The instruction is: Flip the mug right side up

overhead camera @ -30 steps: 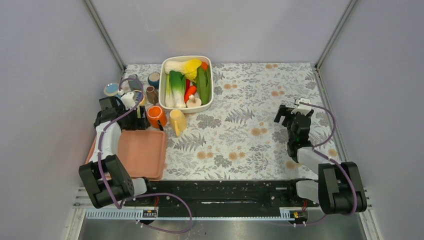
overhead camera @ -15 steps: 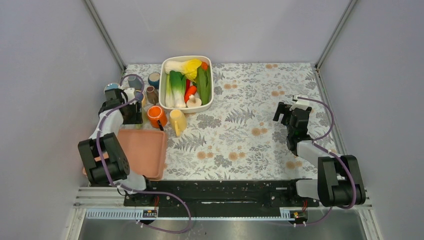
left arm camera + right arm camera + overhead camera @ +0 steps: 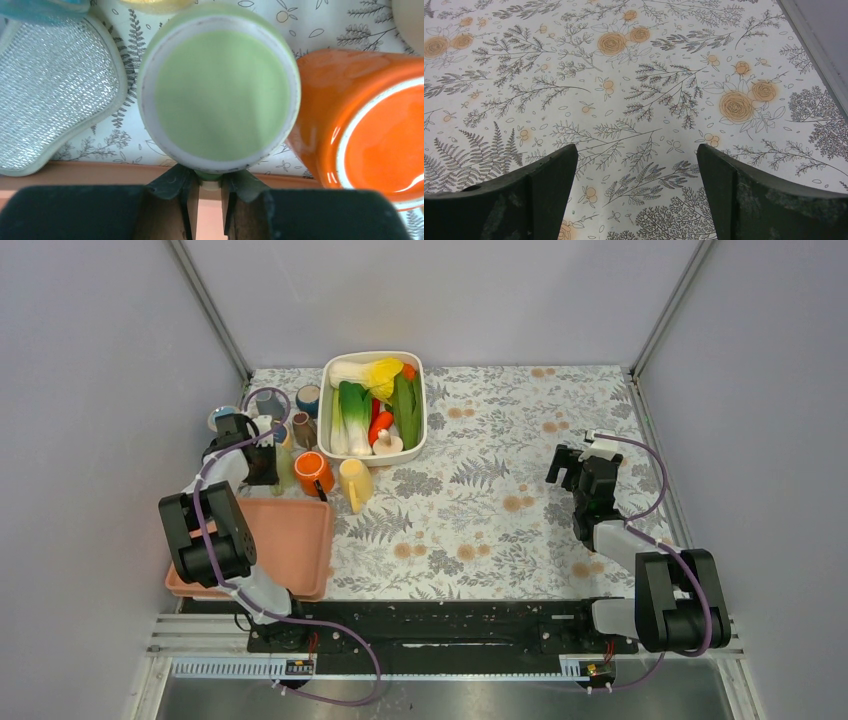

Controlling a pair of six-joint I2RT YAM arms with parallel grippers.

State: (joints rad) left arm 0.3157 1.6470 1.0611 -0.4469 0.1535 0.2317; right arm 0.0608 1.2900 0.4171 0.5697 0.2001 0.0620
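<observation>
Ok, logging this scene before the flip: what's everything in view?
green mug: 1, green, upside down, rear left
orange mug: 1, orange, beside green mug
yellow mug: 1, yellow, before dish
white dish: 1, white, rear, holds vegetables
tray: 1, pink, near left
small cups: roughly five, mixed, rear left
scrubber pad: 1, silvery, beside green mug
floral cloth: 1, pale, under everything
left tool: 1, black, shut on green mug's handle
right tool: 1, black, open over cloth
</observation>
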